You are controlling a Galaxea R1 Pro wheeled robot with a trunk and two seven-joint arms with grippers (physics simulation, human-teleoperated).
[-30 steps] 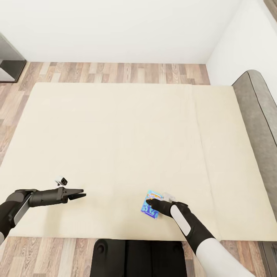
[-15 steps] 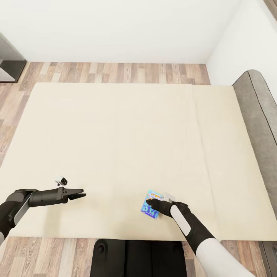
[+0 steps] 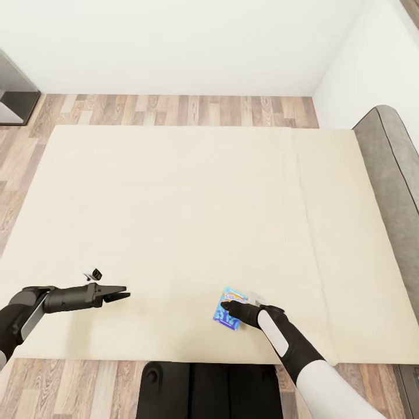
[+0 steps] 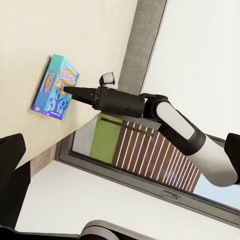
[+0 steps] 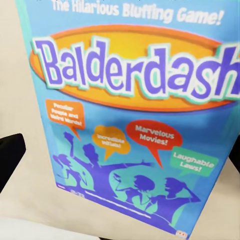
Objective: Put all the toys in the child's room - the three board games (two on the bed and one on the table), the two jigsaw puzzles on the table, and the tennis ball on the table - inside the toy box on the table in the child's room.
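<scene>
Seen from the robot's head, a wide beige bed [image 3: 192, 192] spreads below both arms, with wood-plank floor [image 3: 174, 109] beyond it and a grey headboard [image 3: 391, 157] along its right edge.

At the left, the left gripper [image 3: 119, 293] hangs just above the mattress near the bed's front edge, its two dark fingers spread wide apart around nothing. It looks parked, waiting out of the way.

Well to that gripper's right, the right gripper [image 3: 228, 308] sits over the blue Balderdash board game [image 3: 224, 314], which lies flat on the mattress. Its tip is at the box's upper face; whether the fingers are spread or closed cannot be told. The right wrist camera looks straight down at the box lid [image 5: 135, 120], suggesting the arm is lined up to pick it up.

No toy box or other container appears here, so the game is not yet put away.
</scene>
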